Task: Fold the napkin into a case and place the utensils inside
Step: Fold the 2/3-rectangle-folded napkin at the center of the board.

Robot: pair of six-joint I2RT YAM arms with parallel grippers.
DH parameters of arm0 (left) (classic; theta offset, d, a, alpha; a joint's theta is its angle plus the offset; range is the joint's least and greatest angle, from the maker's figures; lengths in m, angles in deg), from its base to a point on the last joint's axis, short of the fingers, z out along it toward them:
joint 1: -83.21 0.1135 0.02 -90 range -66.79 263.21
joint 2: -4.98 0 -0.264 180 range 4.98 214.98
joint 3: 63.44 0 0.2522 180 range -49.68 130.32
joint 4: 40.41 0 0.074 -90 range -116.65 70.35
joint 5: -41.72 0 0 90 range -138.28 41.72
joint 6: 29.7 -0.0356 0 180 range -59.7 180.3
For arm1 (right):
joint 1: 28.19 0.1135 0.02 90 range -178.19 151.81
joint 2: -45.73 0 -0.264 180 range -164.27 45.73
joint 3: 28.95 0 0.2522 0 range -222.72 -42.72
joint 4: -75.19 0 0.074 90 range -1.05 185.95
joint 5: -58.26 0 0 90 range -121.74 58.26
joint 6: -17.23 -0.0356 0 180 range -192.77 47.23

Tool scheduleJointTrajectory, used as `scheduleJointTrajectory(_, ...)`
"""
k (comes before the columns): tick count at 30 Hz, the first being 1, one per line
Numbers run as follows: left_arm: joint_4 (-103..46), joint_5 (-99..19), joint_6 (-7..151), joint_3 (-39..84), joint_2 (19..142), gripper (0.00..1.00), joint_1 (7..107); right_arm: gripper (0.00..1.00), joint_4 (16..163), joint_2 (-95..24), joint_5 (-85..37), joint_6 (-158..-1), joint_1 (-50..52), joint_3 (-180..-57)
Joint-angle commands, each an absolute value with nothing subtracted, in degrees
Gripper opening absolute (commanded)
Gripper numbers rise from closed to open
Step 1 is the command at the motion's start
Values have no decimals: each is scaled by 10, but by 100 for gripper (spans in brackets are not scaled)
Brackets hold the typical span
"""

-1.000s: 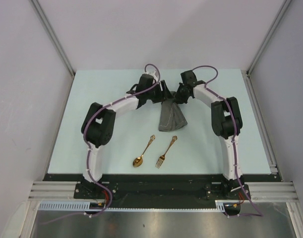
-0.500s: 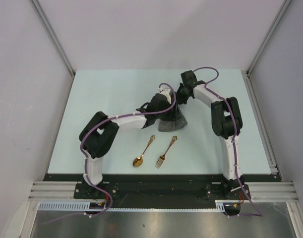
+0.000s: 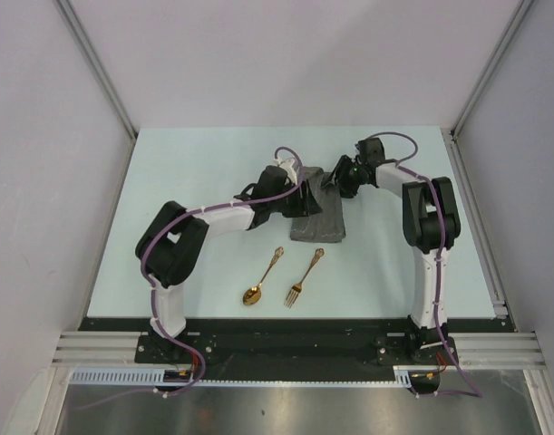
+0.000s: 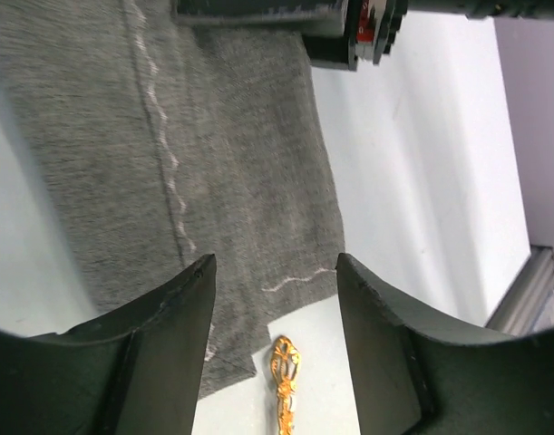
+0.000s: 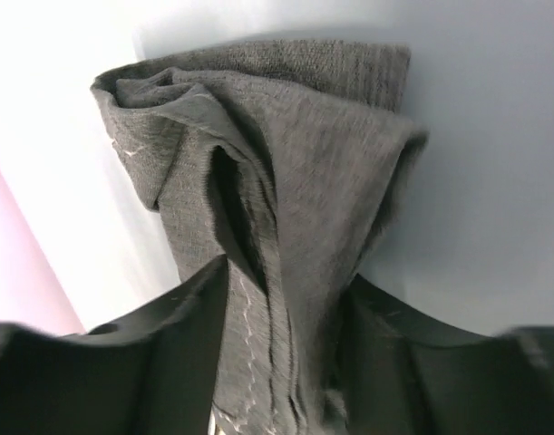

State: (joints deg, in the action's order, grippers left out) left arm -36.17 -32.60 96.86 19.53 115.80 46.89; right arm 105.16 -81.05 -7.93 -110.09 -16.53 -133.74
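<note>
Napkin (image 3: 317,217) folded to a narrow dark grey rectangle, lying on the pale surface (image 3: 195,181) just above the centre of the overhead view, its long axis running up and down the frame. We note a matte, woven texture. The lower end is flat and square-cut, while the upper end is bunched.

Below it, toward the bottom centre, lie the gold spoon (image 3: 261,278) on the left and the gold fork (image 3: 304,278) on the right. They rest side by side and apart from the cloth, their ornate handles pointing up toward it.

The left pincer (image 3: 302,201) hangs over the napkin's left edge. In the left wrist view its fingers (image 4: 150,335) stand spread with nothing between them. A pale stitch line (image 4: 168,163) runs down the cloth, and a gold handle tip (image 4: 284,385) shows just past the cloth's edge at the bottom centre. We cannot tell which utensil it belongs to.

The right pincer (image 3: 334,179) sits at the napkin's upper right corner. In the right wrist view the cloth rises in loose, overlapping folds (image 5: 286,181) that fill the gap between the parted fingers (image 5: 122,362). Whether these fingers pinch the cloth or merely flank it, we cannot tell.
</note>
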Motion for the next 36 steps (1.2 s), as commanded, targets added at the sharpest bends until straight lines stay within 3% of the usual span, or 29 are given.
scheduleJointTrajectory(1,-382,-282,991,209,1140,60,467,57,1014,-789,-40,-1059,-199,-1290)
scheduleJointTrajectory(8,-383,-267,997,212,1152,59,466,65,940,-797,3,-1076,-239,-1250)
scheduleJointTrajectory(18,-378,-249,1017,242,1171,55,497,64,817,-867,70,-1162,-264,-1233)
scheduleJointTrajectory(25,-360,-243,1019,263,1185,55,522,59,792,-898,83,-1165,-264,-1245)
scheduleJointTrajectory(36,-215,-274,964,443,1306,59,557,36,671,-926,120,-1201,-262,-1252)
